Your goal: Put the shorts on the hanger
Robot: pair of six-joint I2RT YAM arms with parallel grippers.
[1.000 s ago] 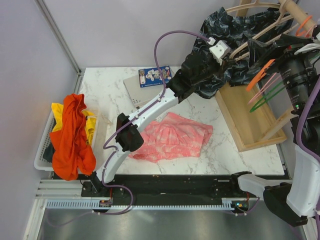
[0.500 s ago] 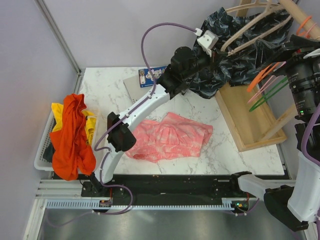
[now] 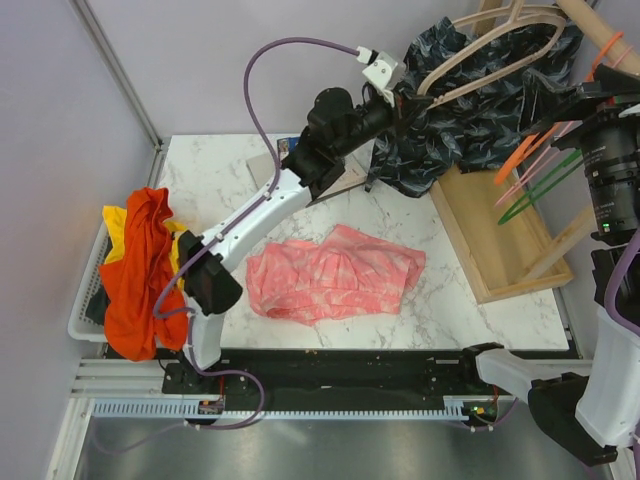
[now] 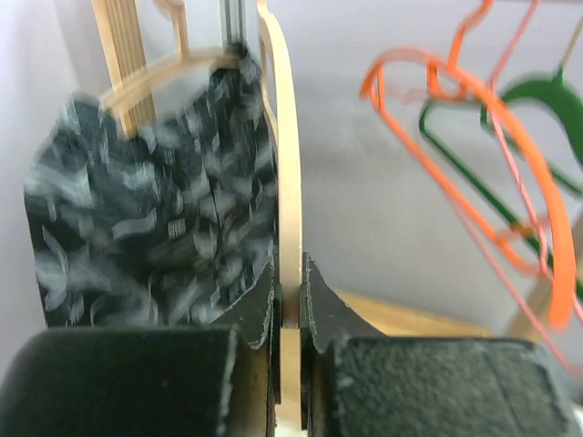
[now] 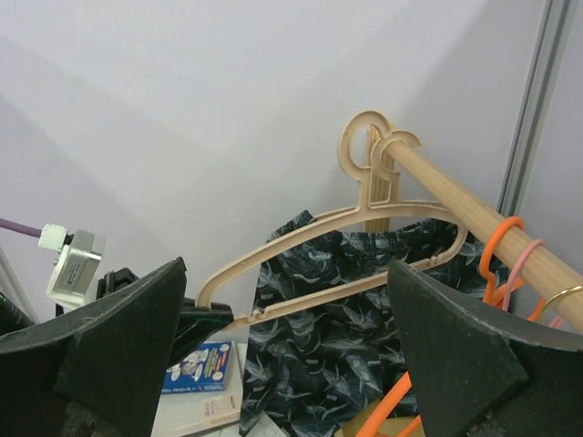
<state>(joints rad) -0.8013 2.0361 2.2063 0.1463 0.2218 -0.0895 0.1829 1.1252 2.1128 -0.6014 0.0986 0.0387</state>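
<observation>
The salmon-pink shorts (image 3: 335, 272) lie flat and crumpled on the marble table, with no gripper touching them. The beige hanger (image 3: 490, 55) is off the wooden rod (image 5: 455, 200) at the top right. My left gripper (image 3: 403, 97) is shut on the hanger's left end. In the left wrist view the thin beige bar (image 4: 287, 182) runs straight up between the closed left gripper (image 4: 290, 314). My right gripper (image 5: 282, 364) stands open, raised and facing the hanger (image 5: 337, 218) from a distance, with nothing in it.
Dark navy patterned shorts (image 3: 470, 120) hang on the rack behind the hanger. Orange (image 3: 520, 150) and green hangers (image 3: 535, 195) hang further right over the wooden rack base (image 3: 500, 240). A white basket (image 3: 85, 300) holds an orange-red garment (image 3: 145, 270). A blue booklet (image 5: 196, 364) lies at the table's back.
My left arm has swung up and to the left, lifting the hanger off the wooden rod. The pink shorts have stayed put and the right arm has moved a little to the right.
</observation>
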